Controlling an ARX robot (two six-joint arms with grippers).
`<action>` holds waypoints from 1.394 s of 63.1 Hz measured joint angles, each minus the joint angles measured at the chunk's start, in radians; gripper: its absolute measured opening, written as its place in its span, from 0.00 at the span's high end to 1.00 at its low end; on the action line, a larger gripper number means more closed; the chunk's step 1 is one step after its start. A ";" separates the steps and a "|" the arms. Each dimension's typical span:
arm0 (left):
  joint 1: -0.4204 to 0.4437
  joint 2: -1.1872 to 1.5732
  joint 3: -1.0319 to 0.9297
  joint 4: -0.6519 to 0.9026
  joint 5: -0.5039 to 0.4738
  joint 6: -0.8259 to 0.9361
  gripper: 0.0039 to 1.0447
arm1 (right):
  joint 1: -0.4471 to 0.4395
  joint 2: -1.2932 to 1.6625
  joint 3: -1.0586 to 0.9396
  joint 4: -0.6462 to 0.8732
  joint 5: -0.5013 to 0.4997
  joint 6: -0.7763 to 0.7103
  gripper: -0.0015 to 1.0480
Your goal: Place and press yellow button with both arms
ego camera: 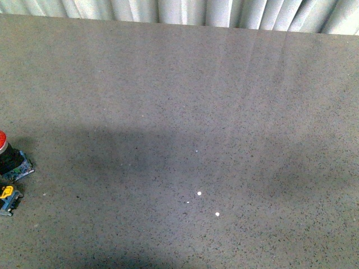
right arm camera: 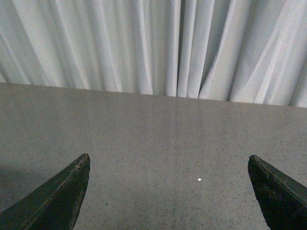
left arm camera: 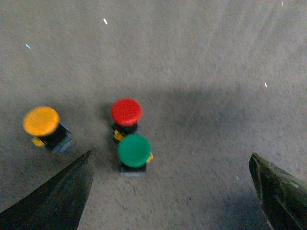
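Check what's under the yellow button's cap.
Under the yellow button cap: a black collar and part of a bluish base. The cap covers the rest of the body.

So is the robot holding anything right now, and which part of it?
Nothing. The left gripper is open, the yellow button untouched on the table; the right gripper is open too.

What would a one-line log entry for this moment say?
left gripper open, empty | right gripper open, empty | yellow button on table, ungrasped
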 joint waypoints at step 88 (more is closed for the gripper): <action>0.320 1.226 0.298 0.673 -0.027 0.286 0.09 | 0.000 0.000 0.000 0.000 0.001 0.000 0.09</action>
